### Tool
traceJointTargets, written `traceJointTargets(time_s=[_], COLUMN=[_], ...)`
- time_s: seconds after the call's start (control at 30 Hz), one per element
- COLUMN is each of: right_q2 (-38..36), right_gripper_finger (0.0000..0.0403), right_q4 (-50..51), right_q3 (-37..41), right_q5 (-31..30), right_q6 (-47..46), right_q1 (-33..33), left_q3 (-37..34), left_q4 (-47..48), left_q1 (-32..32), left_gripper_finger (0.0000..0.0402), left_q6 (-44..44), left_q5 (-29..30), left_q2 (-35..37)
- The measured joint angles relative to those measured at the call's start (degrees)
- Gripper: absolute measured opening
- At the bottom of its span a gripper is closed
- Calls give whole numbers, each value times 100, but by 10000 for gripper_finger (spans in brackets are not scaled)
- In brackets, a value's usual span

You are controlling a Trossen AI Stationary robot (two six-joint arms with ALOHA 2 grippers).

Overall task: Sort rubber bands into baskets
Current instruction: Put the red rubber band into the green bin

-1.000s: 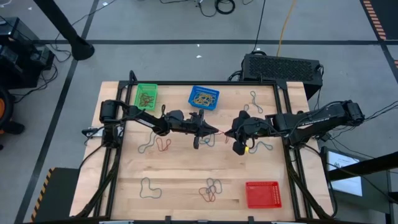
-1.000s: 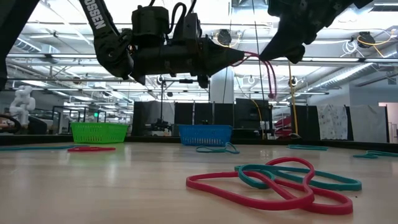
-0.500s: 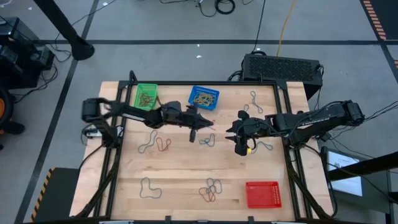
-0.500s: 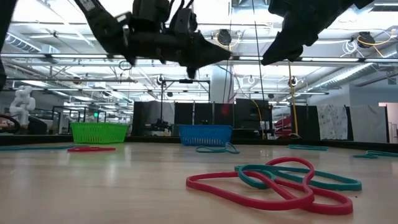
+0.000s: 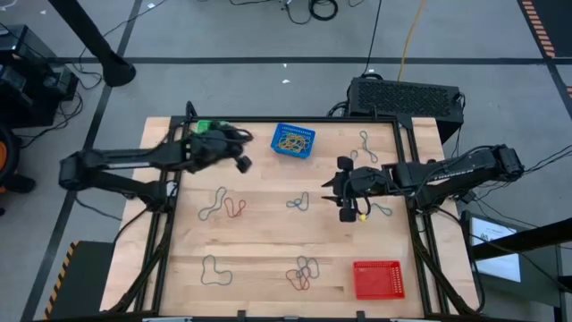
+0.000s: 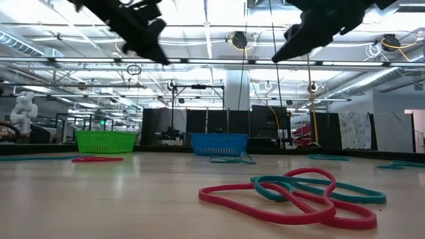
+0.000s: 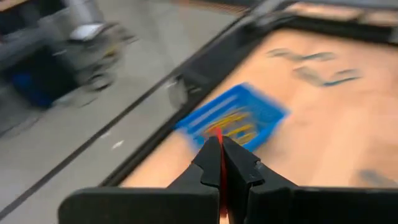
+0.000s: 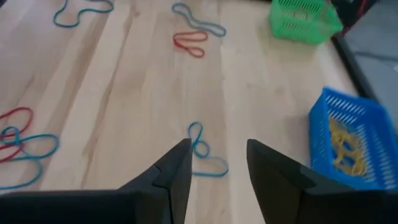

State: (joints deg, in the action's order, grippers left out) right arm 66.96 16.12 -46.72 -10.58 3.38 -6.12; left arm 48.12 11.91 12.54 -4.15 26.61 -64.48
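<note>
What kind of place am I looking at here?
Probably a robotics lab or workshop hall: a wooden table inside a black frame, cables across the grey floor, and open ceiling trusses with strip lights in a big room behind.

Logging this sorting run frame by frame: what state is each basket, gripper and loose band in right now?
left gripper: shut on a red rubber band, above the table's far left.
right gripper: open, empty, above the table.
blue basket: upright, holds yellow bands.
green basket: upright, contents unclear.
red basket: upright, looks empty.
blue-green band: loose on the table.
</note>
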Motion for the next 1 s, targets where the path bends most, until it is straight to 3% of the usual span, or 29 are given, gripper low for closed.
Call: traceJointTargets(time_s=[0.2,0.43,0.8,1.0], right_q2=[0,0,0,0], right_gripper_finger=[146,146,146,146], right_q4=[-222,-207,-207,-212], right_q3=[-2,-2,-2,-2], right_q5=[8,23,49,47], right_q6=[503,647,601,481], right_q1=[239,434,469,469], left_q3=[0,0,-706,-951], left_q4=[1635,2861,2912,2688], left_q1=[198,568,1803,2363], left_gripper_finger=[1,1,2,2], left_q6=[-677,-1241,-1069,-863], left_q5=[1079,1484,1526,852], left_q2=[705,895,895,895])
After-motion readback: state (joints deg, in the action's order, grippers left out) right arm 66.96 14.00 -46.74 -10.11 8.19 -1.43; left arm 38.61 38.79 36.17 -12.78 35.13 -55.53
